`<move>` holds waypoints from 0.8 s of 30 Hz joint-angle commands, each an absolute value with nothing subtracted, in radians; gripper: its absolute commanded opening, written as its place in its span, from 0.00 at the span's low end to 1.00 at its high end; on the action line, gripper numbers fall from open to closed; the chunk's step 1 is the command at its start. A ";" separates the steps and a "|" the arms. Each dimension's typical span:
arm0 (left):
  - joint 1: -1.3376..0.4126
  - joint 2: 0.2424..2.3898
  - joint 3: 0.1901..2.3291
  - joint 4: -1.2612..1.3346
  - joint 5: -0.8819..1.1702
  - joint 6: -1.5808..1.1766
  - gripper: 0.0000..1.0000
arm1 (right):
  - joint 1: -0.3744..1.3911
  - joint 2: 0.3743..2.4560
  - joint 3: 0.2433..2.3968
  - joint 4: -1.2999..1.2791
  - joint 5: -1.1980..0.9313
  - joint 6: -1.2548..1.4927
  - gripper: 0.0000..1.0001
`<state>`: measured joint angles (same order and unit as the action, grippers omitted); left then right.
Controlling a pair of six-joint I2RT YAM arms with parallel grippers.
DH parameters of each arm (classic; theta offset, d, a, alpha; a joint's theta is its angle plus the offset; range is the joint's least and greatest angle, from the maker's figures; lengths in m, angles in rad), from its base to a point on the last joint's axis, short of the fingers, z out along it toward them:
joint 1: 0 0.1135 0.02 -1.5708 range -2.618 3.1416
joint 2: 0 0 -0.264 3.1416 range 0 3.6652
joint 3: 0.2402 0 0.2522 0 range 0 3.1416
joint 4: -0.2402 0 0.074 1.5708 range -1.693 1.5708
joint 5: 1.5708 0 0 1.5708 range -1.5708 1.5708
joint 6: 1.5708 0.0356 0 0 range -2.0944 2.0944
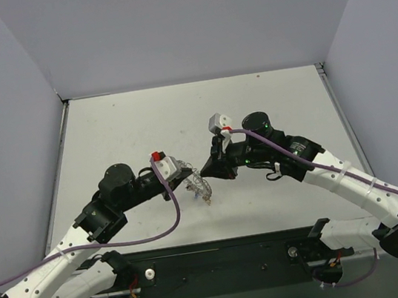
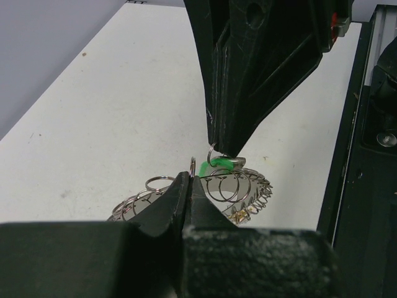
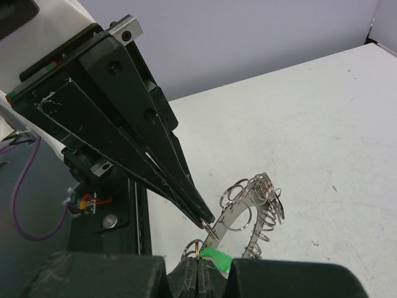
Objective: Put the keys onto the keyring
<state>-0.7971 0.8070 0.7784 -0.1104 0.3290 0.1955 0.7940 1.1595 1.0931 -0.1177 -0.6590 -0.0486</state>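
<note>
While the left gripper (image 3: 208, 218) has its jaws closed on the rim of the coil-edged keyring (image 2: 239, 189), the keyring sits over the middle of the table (image 2: 124, 112), between the two arms. The right gripper (image 2: 220, 148) meets it almost tip to tip. Its jaws are pinched shut on the small wire loop of a green-headed key (image 2: 221, 164), just beside the keyring rim.

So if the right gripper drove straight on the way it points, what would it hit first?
Probably the left gripper, tip to tip just ahead, shut on the keyring; the green key in the right gripper hangs alongside. Depth unclear.
</note>
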 commanded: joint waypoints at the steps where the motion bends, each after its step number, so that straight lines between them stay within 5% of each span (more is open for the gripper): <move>1: -0.804 0.790 0.824 -0.055 0.321 0.207 0.00 | 0.804 1.161 1.137 -0.097 -0.617 -0.086 0.00; 24: -0.805 0.802 0.830 -0.072 0.304 0.198 0.00 | 0.838 1.198 1.158 -0.077 -0.584 -0.080 0.00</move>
